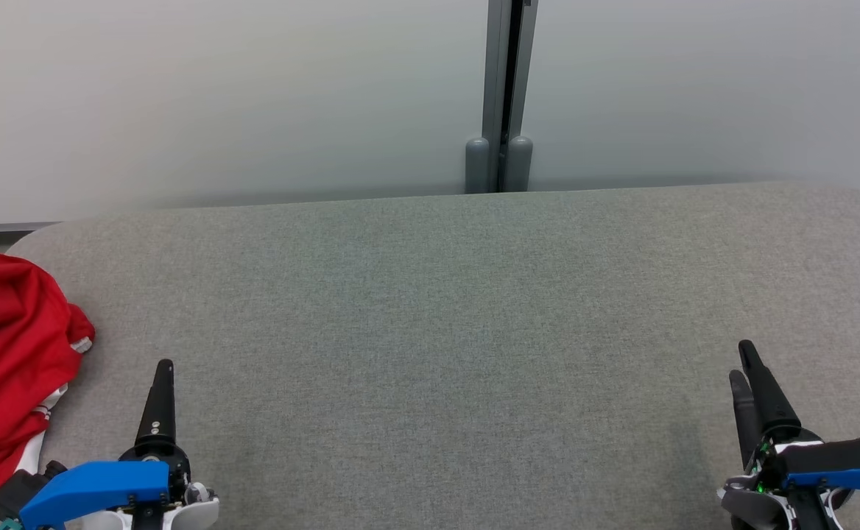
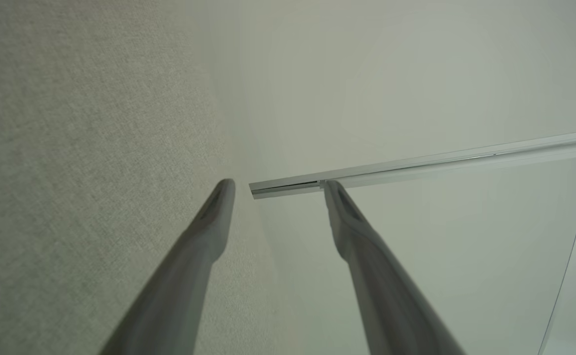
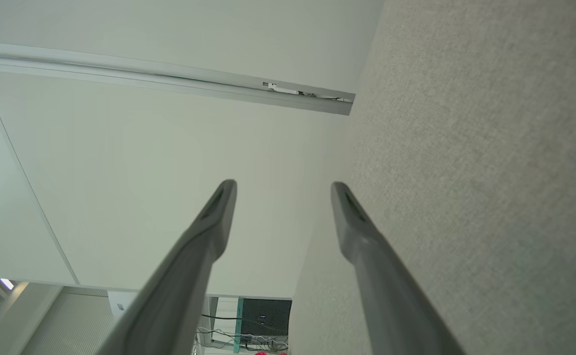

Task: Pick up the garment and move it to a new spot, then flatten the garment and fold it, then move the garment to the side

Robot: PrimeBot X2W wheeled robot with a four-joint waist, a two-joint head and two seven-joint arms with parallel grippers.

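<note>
Left gripper (image 1: 165, 368) is nearest, at the desk's near-left corner, fingers pointing toward the far edge. Right gripper (image 1: 741, 361) mirrors it at the near-right corner. The desk (image 1: 430, 316) is covered in grey felt-like cloth and bare across the middle.

The red garment (image 1: 10, 346), with white trim, lies crumpled at the left edge, just beside the left gripper and apparently not touching it. Part of it runs out of the head view, so whether it hangs over the edge cannot be told.

Step in hand, as a judgement: the first pick-up, not yet begun. To do it well, the left arm should:
- swing toward the left edge
- come down on a raised fold of the heap rather than a flat hem
- pinch through more than one layer
- lift clear of the surface before carrying to the bare middle

Dragging would likely bunch the fabric on the rough cloth. The right arm is probably needed for the spreading.

Hands: the left wrist view shows that gripper's fingers (image 2: 214, 217) spread wide with nothing between them; desk cloth lies behind one, a pale wall panel (image 2: 416, 74) behind the other. The right wrist view is the same: fingers (image 3: 354, 227) wide apart, empty, touching nothing.
</note>
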